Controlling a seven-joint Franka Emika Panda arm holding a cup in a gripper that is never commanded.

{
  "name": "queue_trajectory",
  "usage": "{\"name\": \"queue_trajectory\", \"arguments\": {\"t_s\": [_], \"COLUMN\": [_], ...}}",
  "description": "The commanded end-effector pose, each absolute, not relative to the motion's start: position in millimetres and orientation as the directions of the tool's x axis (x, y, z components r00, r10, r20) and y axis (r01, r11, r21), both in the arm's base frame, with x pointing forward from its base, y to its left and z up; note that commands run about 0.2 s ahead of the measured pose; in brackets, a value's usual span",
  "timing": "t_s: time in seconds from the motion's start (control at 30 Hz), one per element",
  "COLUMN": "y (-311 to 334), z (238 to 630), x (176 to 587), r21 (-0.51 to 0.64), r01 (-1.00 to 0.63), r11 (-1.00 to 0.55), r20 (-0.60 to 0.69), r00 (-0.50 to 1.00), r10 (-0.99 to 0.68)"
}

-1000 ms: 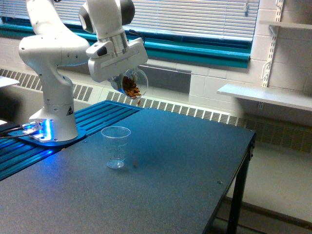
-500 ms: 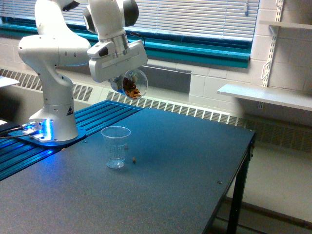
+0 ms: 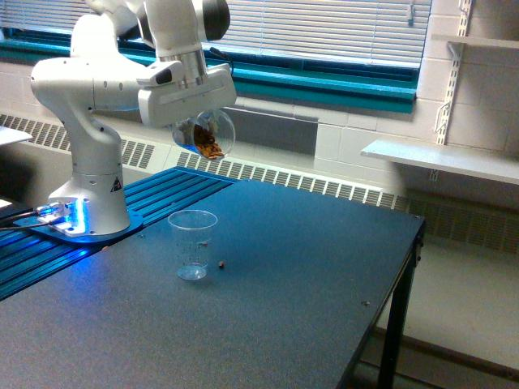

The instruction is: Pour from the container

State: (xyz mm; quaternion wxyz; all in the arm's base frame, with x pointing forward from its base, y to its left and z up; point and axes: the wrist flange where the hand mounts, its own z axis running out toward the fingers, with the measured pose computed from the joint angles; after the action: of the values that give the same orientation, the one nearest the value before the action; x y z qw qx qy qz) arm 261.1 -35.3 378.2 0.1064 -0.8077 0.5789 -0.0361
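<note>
Dark table point(image 3: 308, 267), 1 brown bit point(image 3: 222, 263) beside cup point(image 3: 193, 244).

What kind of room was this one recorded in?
Probably a lab or workshop in an institutional building. Painted cinder-block walls, window blinds over a baseboard radiator, bracket-mounted wall shelves, and a robot arm bolted beside a dark worktable.

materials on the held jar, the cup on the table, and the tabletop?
Clear rounded jar in the gripper: looks like transparent plastic, glossy; brown bits show through its wall. Clear tapered cup: thin see-through plastic, faint lines on the side. Dark tabletop: matte, finely speckled, probably laminate; can't confirm.
</note>
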Motion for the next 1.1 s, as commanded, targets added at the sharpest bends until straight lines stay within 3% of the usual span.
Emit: {"name": "queue_trajectory", "arguments": {"t_s": [0.03,0.7,1.1], "y": [-50,-56,-80], "z": [366,319,313], "x": [247,250,239], "r21": [-0.194,-0.138,-0.114], "r01": [-0.922,-0.911,-0.919], "r11": [-0.334,-0.390,-0.377], "r20": [-0.082,-0.135,-0.139], "r00": [0.355,0.407,0.391], "r10": [-0.931,-0.903,-0.910]}}
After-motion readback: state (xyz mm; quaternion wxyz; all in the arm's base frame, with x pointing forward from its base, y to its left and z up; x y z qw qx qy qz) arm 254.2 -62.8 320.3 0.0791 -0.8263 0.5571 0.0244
